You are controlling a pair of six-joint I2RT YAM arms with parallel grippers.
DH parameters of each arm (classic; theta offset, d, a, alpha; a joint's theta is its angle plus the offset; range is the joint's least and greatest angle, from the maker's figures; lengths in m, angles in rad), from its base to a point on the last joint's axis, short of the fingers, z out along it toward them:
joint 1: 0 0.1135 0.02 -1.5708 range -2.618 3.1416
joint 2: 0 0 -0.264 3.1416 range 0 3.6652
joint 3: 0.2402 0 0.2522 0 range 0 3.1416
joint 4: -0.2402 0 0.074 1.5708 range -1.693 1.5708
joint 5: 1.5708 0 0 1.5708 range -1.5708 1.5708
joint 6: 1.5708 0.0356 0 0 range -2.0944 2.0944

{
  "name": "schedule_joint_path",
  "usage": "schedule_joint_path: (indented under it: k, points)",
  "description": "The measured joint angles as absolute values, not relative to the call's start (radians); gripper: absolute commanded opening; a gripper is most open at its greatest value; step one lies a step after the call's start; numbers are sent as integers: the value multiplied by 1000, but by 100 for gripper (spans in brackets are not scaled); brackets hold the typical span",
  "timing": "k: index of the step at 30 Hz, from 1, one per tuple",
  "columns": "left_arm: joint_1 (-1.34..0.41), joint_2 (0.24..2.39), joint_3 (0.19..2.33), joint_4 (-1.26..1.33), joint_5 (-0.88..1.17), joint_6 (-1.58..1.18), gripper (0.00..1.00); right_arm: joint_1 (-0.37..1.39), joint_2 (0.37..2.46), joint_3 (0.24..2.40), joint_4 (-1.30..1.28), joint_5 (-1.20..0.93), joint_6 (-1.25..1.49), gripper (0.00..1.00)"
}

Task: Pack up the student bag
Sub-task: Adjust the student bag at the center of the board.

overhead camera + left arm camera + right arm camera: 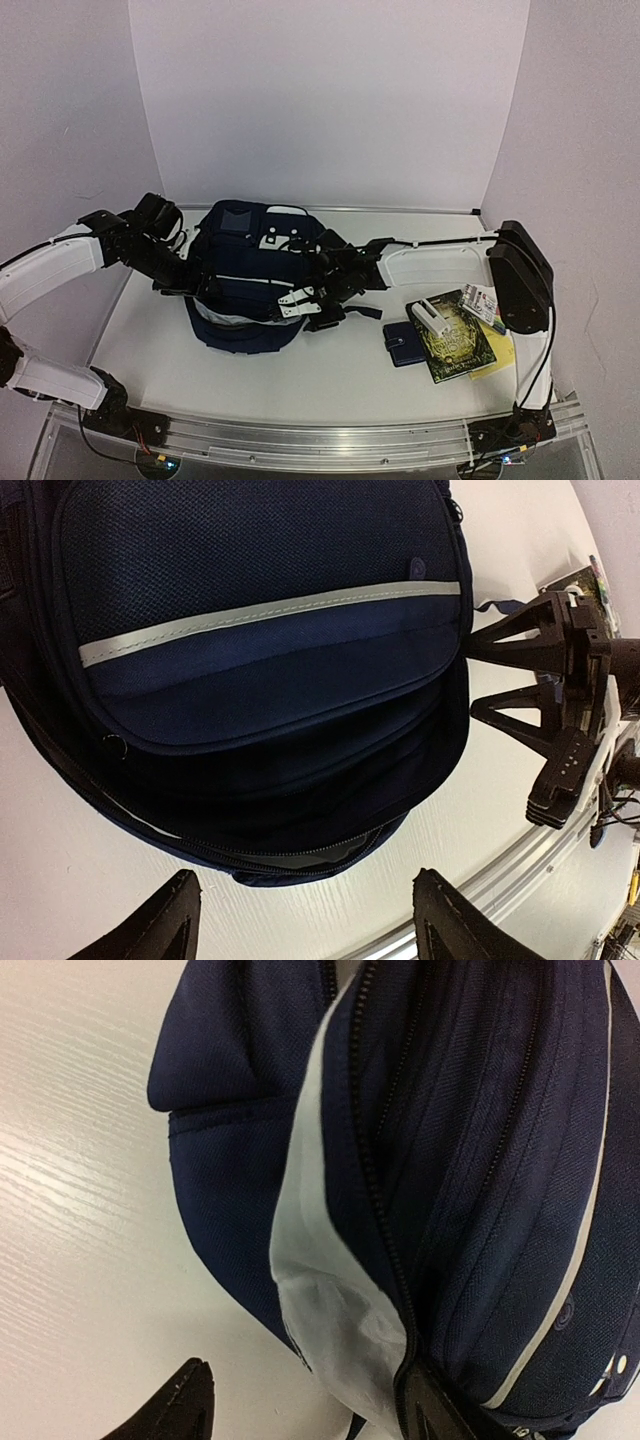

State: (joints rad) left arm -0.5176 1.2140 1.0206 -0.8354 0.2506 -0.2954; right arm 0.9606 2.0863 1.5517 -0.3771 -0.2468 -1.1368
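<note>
Top external: student bag lies on desk | my L hand wide apart by bag's rounded end | my R hand apart, one finger touching bag's zip edge

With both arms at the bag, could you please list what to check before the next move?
1. student bag lying on the table: ok.
2. zip opening parted, white lining showing: ok.
3. left gripper open over the bag: ok.
4. right gripper gripping the opening's edge: not ok, jaws apart.
5. wallet and book packed: not ok, both outside.
6. opening wide enough for the book: cannot tell.
</note>
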Motion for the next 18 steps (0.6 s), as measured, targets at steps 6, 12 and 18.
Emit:
schedule_joint_path:
  k: [6,12,18]
  points:
    - [-507,1213,1020,-842,246,-297,72,963,2089,1596,-417,-241,-1141,68]
    - [-502,1211,1021,-849,247,-297,72,963,2089,1664,-424,-244,-1141,67]
    - [-489,1211,1021,-849,250,-296,71,969,2099,1669,-436,-230,-1185,60]
